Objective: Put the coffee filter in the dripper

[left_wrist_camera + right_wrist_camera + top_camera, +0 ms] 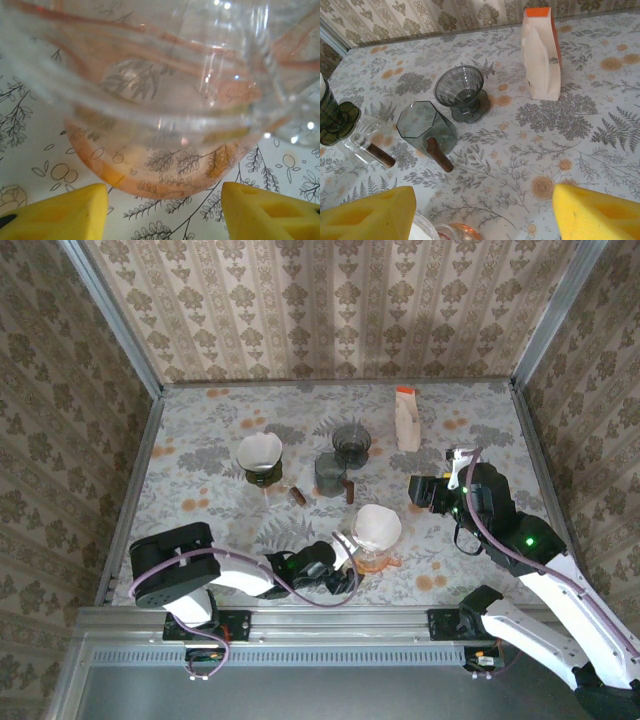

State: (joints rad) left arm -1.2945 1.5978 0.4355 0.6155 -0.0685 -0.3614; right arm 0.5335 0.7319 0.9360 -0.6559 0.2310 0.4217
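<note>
A white paper coffee filter (378, 523) sits inside the clear orange dripper (372, 552) near the front middle of the table. My left gripper (341, 577) lies low on the table just left of the dripper's base. In the left wrist view the dripper (165, 125) looms close, its orange foot just beyond my yellow fingertips (55, 212). The left gripper (165, 215) is open, with the near edge of the dripper's foot in its gap. My right gripper (425, 490) hovers open to the right of the dripper. In its wrist view the right gripper (485, 220) holds nothing, and the dripper's rim (455, 232) peeks in below.
A second filter sits in a dripper on a dark green base (260, 457) at back left. A grey dripper (461, 92), a grey glass cup with a wooden handle (426, 129) and a clear cup (362, 145) stand mid-table. A filter packet (541, 52) lies at back right.
</note>
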